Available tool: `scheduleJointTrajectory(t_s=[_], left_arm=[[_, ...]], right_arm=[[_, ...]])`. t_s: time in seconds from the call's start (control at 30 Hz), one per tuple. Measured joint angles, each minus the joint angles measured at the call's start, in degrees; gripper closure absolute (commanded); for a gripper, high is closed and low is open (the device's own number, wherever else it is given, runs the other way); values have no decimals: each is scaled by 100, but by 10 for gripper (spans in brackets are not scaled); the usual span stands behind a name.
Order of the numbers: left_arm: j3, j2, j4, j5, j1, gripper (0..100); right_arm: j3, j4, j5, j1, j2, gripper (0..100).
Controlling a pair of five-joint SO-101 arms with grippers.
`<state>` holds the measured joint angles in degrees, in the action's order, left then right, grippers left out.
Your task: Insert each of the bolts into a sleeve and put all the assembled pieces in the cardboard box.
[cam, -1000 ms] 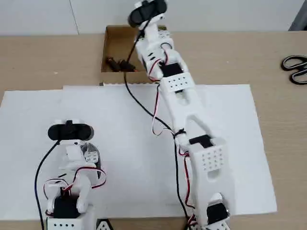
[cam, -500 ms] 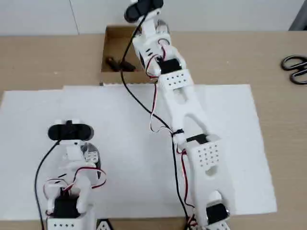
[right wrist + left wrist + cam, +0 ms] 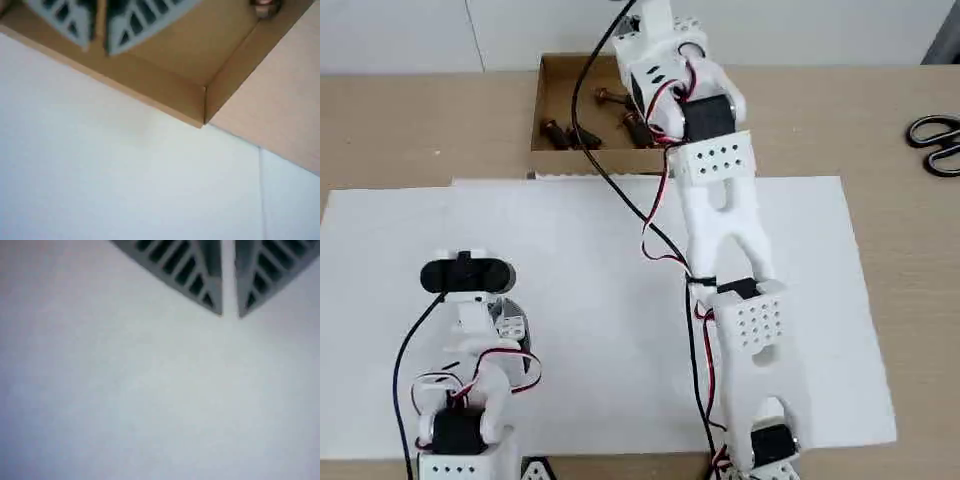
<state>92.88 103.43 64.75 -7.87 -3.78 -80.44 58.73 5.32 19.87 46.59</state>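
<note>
— Desk: Where do the jaws stand?
— Operator: I see right jaws closed, empty, above the box (image 3: 560, 92) at 12 o'clock, pieces (image 3: 555, 131) inside; left jaws closed over paper (image 3: 580, 260) at 7 o'clock.

Lighting: bright, even, diffuse from overhead. Shadows: soft and faint on the paper sheet (image 3: 590, 330) (deepest along the cardboard box (image 3: 538, 100) inner walls). Glare: slight on the paper.
</note>
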Motion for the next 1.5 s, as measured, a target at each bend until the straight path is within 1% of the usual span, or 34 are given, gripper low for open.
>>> scheduleJointTrajectory(t_s=[0.1, 0.23, 0.4, 0.57, 0.63, 0.77, 1.0, 1.2, 1.33, 1.5], left_arm=[[0, 0, 0, 0, 0, 994], [0, 0, 0, 0, 0, 994], [0, 0, 0, 0, 0, 994], [0, 0, 0, 0, 0, 994], [0, 0, 0, 0, 0, 994], [0, 0, 0, 0, 0, 994], [0, 0, 0, 0, 0, 994], [0, 0, 0, 0, 0, 994], [0, 0, 0, 0, 0, 994], [0, 0, 0, 0, 0, 994]], right_arm=[[-633, 703, 0, 0, 0, 995], [-1240, 1398, 0, 0, 0, 995], [-1389, 2163, 0, -123, -9, 995], [-1389, 3323, 0, -422, -132, 995], [-1389, 3596, 0, -484, -343, 995], [-1389, 3736, -193, -738, -800, 995], [-1389, 3798, -255, -1240, -1081, 995], [-1275, 3798, -255, -1284, -1714, 995], [-440, 3798, -255, -1284, -2444, 995], [1292, 3798, -255, -1284, -3771, 995]])
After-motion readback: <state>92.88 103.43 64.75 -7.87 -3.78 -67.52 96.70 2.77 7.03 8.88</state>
